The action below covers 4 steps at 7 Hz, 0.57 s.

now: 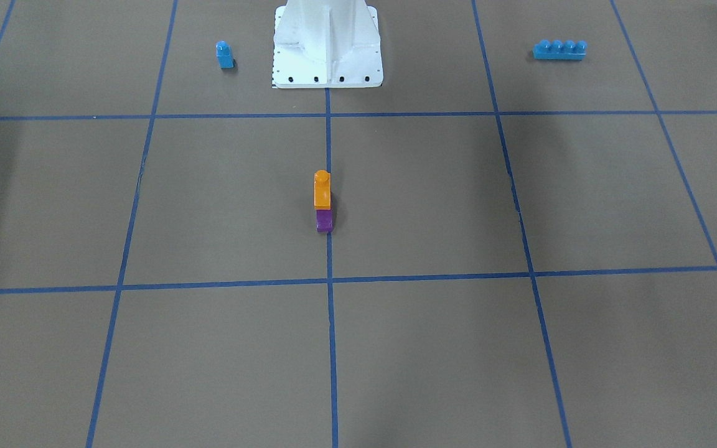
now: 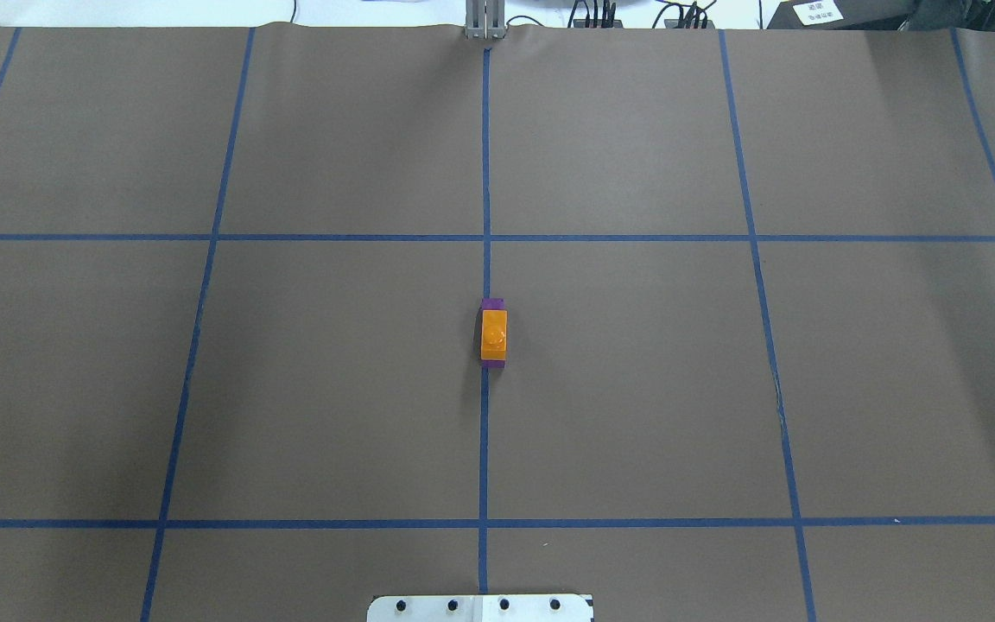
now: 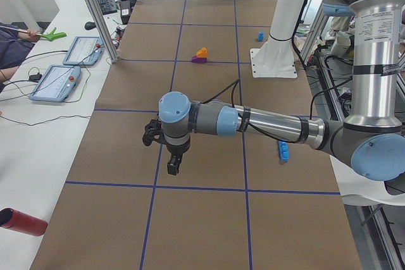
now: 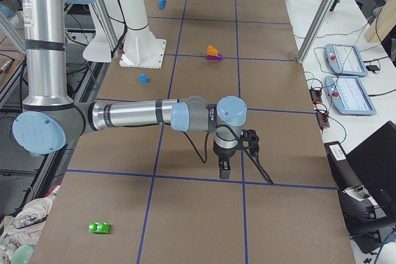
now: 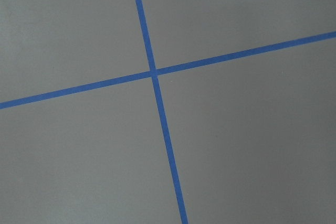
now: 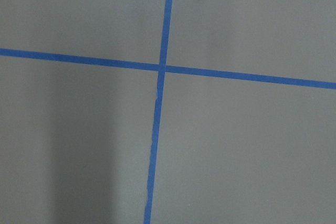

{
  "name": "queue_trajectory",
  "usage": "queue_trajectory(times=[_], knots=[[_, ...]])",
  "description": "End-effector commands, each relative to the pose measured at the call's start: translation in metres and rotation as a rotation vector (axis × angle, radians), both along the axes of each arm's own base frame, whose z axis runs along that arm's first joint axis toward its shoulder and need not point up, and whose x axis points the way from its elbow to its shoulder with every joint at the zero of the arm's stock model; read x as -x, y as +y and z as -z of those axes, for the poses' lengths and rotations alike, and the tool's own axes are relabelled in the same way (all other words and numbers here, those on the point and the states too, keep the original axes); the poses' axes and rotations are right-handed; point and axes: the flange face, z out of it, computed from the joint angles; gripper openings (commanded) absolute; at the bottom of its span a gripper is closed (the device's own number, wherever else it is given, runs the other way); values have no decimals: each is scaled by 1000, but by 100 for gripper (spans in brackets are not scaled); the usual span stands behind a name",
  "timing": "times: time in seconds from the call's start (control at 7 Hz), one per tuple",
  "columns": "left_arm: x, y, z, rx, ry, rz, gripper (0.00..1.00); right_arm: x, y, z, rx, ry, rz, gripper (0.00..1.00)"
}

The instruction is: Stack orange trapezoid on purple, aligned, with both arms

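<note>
orange trapezoid (image 2: 494, 334) sits on top of the purple (image 2: 492, 303), dead centre of the desk (image 2: 722, 389), on the middle tape line. in the overhead view the stack's long axis runs along that line, from the robot's base to the far edge, and a purple sliver shows at both ends, so the footprints look roughly aligned. from the front the orange stud sits at the robot-side end. my read: stack done, nothing left to grab. left claw (image 3: 173, 165) and right claw (image 4: 224, 170) both hang well apart from the stack, each out toward its own end of the desk, with the stack inboard toward the middle. neither looks clearly nearer. both show only in the side views, so i can't tell if the fingers are apart or together. both wrist views show just a tape crossing, no block.
</note>
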Motion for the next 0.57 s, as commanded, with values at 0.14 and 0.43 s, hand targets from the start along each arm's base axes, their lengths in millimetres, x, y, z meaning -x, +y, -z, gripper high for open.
queue_trajectory(times=[0.14, 0.43], knots=[[0, 1, -3, 4, -6, 2, 100, 0, -1, 4, -8, -1, -1, 100], [0, 1, -4, 6, -5, 1, 100, 0, 0, 8, -13, -4, -2, 100]])
